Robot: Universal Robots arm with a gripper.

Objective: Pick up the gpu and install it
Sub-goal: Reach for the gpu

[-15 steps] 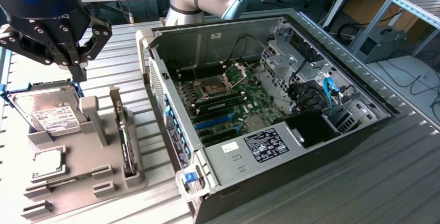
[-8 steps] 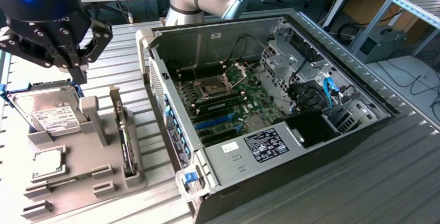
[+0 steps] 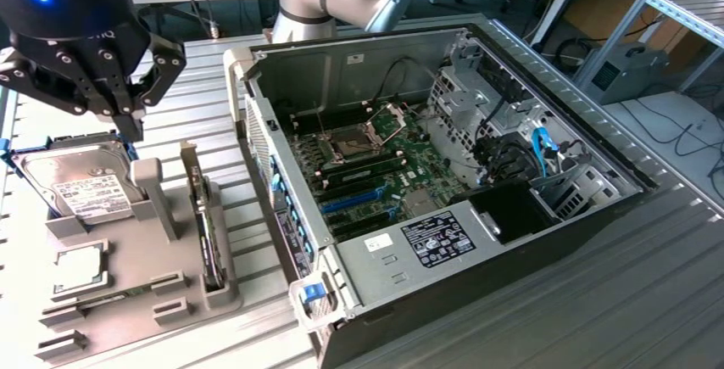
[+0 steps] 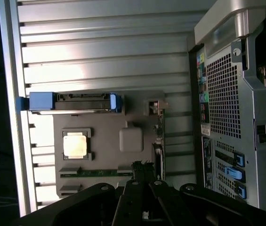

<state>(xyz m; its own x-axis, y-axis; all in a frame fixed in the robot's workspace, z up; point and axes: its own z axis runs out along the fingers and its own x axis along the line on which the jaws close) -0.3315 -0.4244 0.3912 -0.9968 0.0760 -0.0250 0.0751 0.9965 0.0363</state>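
Note:
The gpu [image 3: 206,229] is a thin dark card standing on edge in a slot along the side of the grey holder [image 3: 130,280] nearest the case, with its metal bracket end towards the back. In the wrist view the gpu [image 4: 159,141] is an edge-on strip on the holder [image 4: 104,127]. My black gripper [image 3: 125,119] hangs above the holder's middle, near the grey post and to the exterior view's left of the card. Its fingers [image 4: 142,172] are shut with nothing in them, and their tips lie just beside the card's line.
The holder also carries a silver hard drive [image 3: 77,187], a square processor chip [image 3: 74,267] and a memory stick [image 4: 90,173]. The open computer case [image 3: 453,174] lies on its side at the exterior view's right, its blue card slots [image 3: 356,204] exposed. The slatted metal table [image 3: 633,301] runs underneath.

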